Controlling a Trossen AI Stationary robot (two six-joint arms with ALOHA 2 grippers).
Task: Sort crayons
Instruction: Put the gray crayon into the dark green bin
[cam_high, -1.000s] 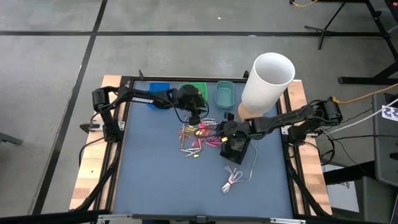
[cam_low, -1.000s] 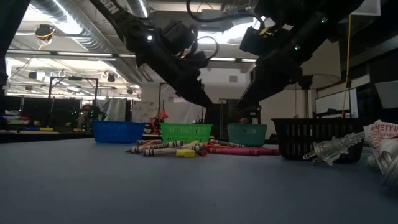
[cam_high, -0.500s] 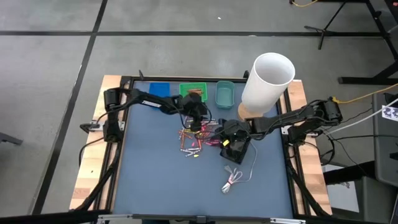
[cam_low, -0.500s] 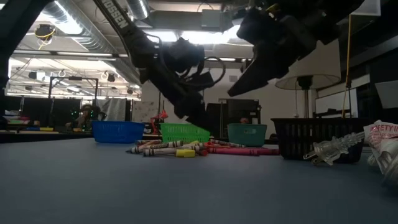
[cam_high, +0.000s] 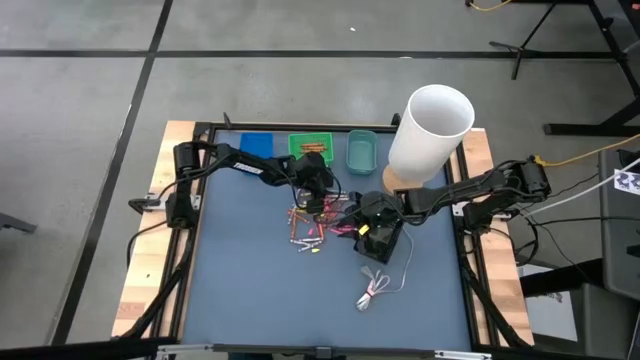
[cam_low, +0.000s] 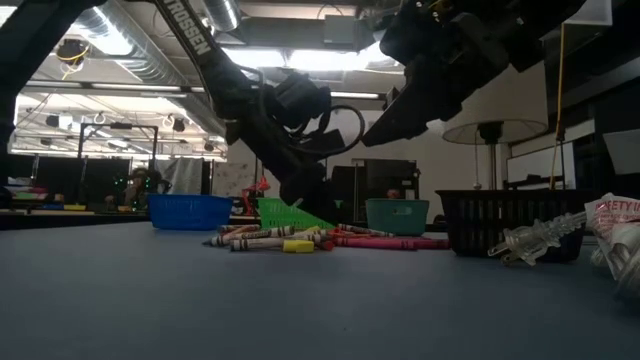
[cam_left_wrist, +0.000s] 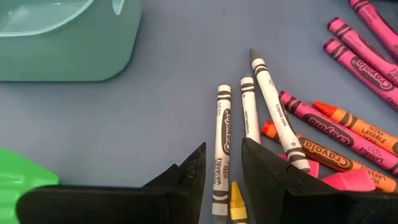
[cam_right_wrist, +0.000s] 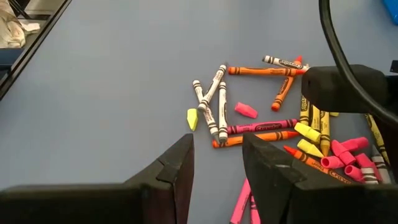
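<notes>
Left gripper (cam_left_wrist: 222, 168), jaws parted around a paper-wrapped white crayon (cam_left_wrist: 221, 149), sits low over the waxy pile (cam_high: 320, 225); right gripper (cam_right_wrist: 217, 152) hovers open beside it

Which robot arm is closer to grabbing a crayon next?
Probably the left. The left gripper is low over the crayons, open, with a white crayon between its fingers. The right gripper is also open but sits higher, back from the pile.
</notes>
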